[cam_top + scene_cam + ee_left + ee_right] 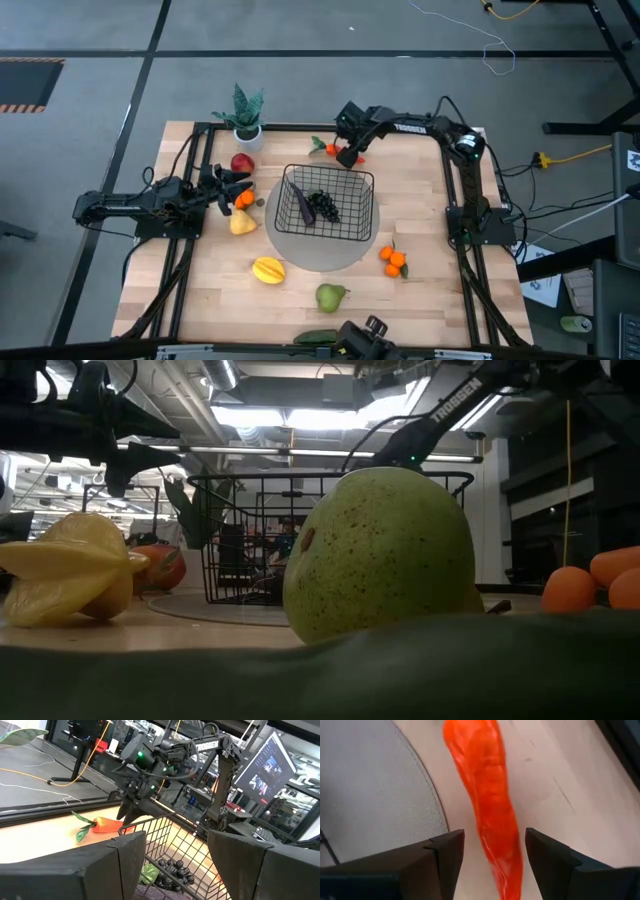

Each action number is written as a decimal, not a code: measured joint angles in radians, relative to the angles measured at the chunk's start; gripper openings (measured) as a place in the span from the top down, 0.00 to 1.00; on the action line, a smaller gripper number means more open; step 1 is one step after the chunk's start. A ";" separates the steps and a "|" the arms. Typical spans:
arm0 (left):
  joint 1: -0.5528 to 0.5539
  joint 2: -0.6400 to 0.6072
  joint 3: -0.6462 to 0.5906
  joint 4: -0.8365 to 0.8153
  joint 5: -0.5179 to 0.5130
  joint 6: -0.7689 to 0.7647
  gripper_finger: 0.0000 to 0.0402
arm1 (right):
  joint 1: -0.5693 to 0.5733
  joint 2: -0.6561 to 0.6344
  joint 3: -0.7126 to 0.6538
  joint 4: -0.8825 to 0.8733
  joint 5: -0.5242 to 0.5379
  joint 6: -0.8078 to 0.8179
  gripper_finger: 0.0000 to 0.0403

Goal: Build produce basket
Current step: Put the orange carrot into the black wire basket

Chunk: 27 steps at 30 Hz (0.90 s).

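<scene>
At the far edge of the surface (420,290), the right gripper (492,851) hangs over the carrot (487,795), fingers apart and straddling it, not yet clamped. The carrot lies flat just beside the grey disc (375,785), near the far rim of the basket (328,205), which sits on that disc and already holds grapes (324,206) and an eggplant (303,203).

Risks, judging from here: the carrot is smooth and tapered, so closing near the thin end could squirt it out or roll it toward the edge. Coming down too low could scrape the fingertips on the wood. A lift swung low could clip the basket rim and shove the basket.

The left gripper (238,190) sits near the apple (241,163) and an orange (243,200), fingers apart; both arms reaching for the basket together could collide.
</scene>
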 joint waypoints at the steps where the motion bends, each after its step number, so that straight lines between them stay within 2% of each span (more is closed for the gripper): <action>1: 0.000 0.000 0.000 0.000 0.000 0.000 0.50 | 0.001 0.000 0.000 -0.001 0.010 -0.007 0.50; 10: 0.000 0.000 0.000 0.000 0.000 0.000 0.50 | 0.004 0.034 0.001 -0.021 0.020 -0.081 0.50; 18: 0.000 0.000 0.000 -0.018 0.000 0.000 0.50 | 0.028 0.081 0.005 -0.005 0.059 -0.053 0.52; 22: 0.000 0.000 0.000 -0.018 0.000 0.000 0.50 | 0.033 0.065 0.002 -0.007 0.113 -0.051 0.64; 27: 0.000 0.000 0.000 -0.018 0.000 0.000 0.50 | 0.035 0.031 -0.003 -0.003 0.121 -0.046 0.90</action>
